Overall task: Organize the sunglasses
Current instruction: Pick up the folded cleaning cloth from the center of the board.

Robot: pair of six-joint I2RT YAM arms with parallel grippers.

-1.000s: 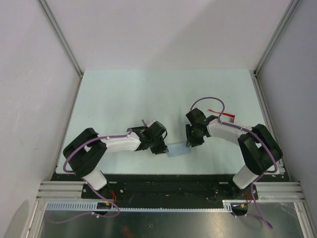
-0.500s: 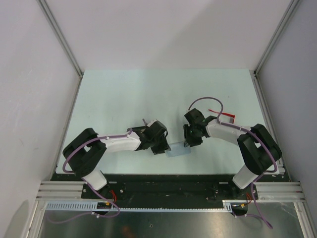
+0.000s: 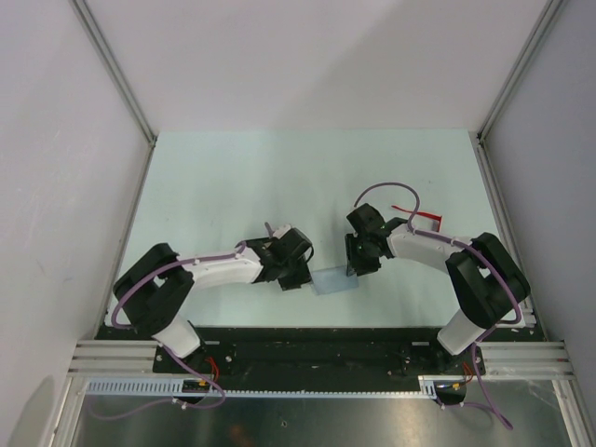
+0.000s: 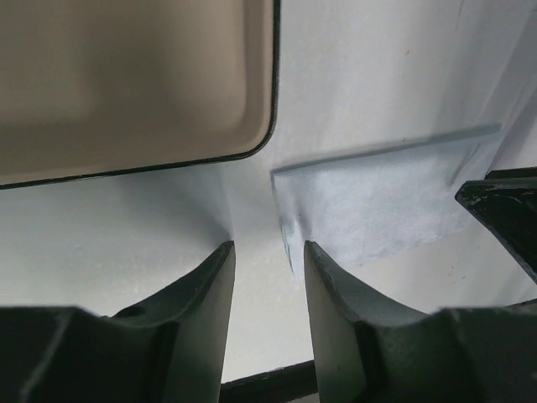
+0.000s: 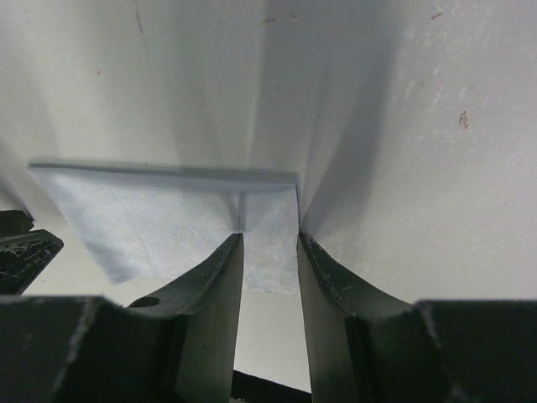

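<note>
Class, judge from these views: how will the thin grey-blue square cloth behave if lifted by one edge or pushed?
The grey-blue square cloth lies flat and thin with a soft crease, so it would probably drape limply if lifted. Its thinness suggests it is light. Pushed on the smooth pale table, it may slide or bunch.

My left arm (image 3: 214, 268) lies low, its forearm stretched rightward from the folded elbow toward the centre. My right arm (image 3: 428, 248) mirrors it, forearm reaching leftward from its raised elbow, so that my two wrists nearly face each other, close but apart. My left gripper (image 4: 268, 252) points downward with its jaws parted, a clear gap between them and nothing clamped. My right gripper (image 5: 270, 243) also points down, its jaws standing a little apart, gripping nothing.
</note>
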